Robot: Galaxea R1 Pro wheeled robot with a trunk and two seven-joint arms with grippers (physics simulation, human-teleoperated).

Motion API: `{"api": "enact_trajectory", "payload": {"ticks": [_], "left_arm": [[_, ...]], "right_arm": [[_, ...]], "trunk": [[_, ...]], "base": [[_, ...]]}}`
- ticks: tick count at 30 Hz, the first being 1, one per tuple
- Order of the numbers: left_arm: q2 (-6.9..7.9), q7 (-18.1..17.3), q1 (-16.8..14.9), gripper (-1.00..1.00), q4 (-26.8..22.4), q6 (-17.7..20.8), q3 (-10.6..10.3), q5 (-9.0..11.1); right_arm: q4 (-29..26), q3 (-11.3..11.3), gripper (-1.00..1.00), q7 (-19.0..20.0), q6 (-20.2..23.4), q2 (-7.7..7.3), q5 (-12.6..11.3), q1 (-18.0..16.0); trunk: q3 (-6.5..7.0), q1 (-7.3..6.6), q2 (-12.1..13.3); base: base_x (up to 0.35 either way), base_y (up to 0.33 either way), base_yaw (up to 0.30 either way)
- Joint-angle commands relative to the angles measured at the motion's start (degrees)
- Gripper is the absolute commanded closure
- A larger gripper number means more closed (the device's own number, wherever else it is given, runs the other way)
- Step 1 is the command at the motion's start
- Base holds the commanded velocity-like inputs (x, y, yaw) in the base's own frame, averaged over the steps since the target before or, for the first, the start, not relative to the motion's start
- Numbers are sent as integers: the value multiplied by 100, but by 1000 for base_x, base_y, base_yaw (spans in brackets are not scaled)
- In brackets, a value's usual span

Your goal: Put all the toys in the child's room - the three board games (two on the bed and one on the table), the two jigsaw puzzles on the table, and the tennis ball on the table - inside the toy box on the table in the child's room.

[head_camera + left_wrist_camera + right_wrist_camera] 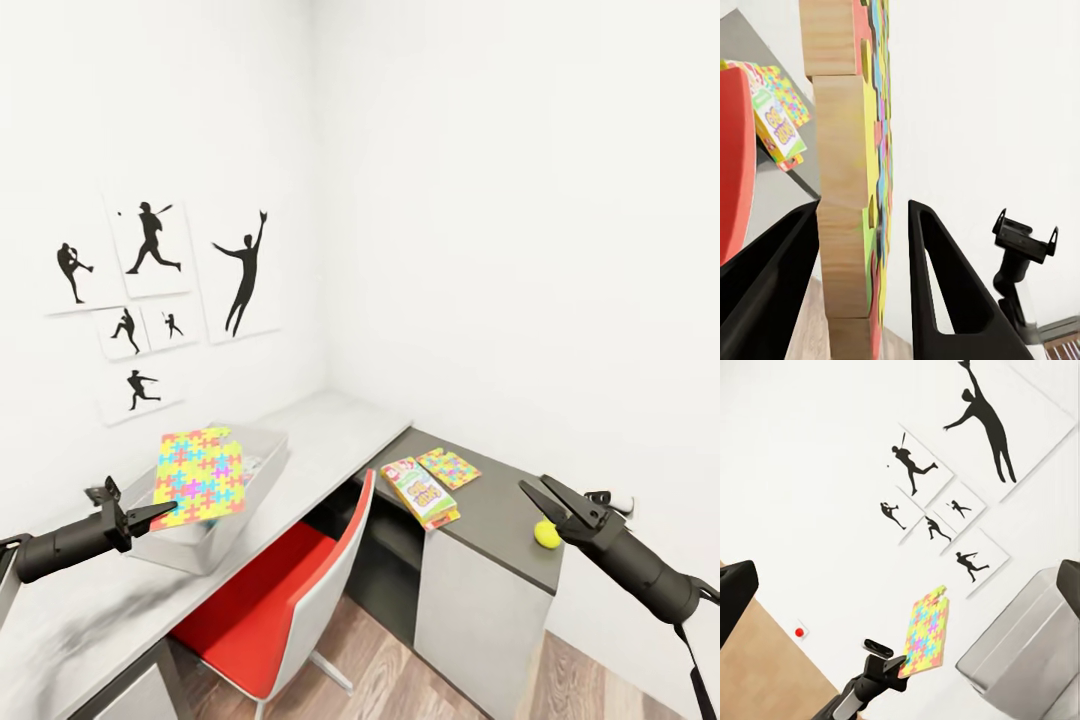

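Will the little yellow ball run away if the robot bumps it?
Probably. The tennis ball is round and sits free on the smooth dark table near its front edge, so a nudge could roll it off. It looks small and light. The right tool hovers open well away from it.

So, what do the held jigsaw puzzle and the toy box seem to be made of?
The jigsaw puzzle in the left pincer looks like wood: pale grained back, matte printed colour front. The toy box looks like smooth grey plastic or metal; the render leaves that open.

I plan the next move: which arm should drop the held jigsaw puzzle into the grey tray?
Left: its gripper grips the multicolour jigsaw square above the light-grey tray. The right gripper is open well away from the yellow-green ball.
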Motion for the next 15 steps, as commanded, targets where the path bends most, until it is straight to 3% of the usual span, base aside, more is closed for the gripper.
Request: {"api": "enact_trajectory", "payload": {"ticks": [1, 15], "left_arm": [[1, -27, -2, 100, -1, 60, 9, -3], [-5, -27, 0, 100, -1, 51, 18, 9]], "right_arm": [[2, -1, -100, 8, 27, 1, -8, -6], [3, -6, -100, 8, 27, -3, -11, -9]], "trunk": [[-7, 2, -8], [3, 2, -8]], "base": [[58, 0, -85], [7, 0, -20]]}}
